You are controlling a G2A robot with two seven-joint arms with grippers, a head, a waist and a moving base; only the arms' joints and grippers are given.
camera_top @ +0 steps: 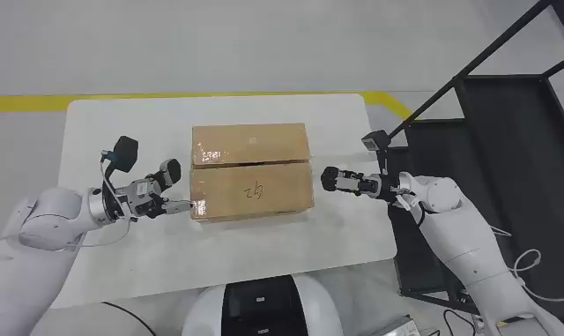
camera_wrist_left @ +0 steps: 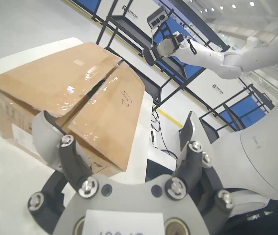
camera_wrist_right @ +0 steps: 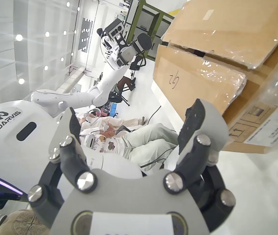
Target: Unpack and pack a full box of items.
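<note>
Box [camera_top: 252, 170] long axis left-right, seam parallel. Left gripper [camera_top: 179, 190] and right gripper [camera_top: 328, 179] at its ends, fingers apart on both

Box [camera_top: 252, 171] mid-table [camera_top: 115, 133]; left tool [camera_top: 177, 190] at left end, right tool [camera_top: 330, 179] near right end.

Handwritten "52" or "G2" on box [camera_top: 251, 170]

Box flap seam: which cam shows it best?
Left wrist view: the flap seam is close up and runs lengthwise, with the open gap between the flaps plain. The right wrist view shows it as a short dark slit at an angle. The top view shows its whole length, but only as a thin line across the box.
</note>
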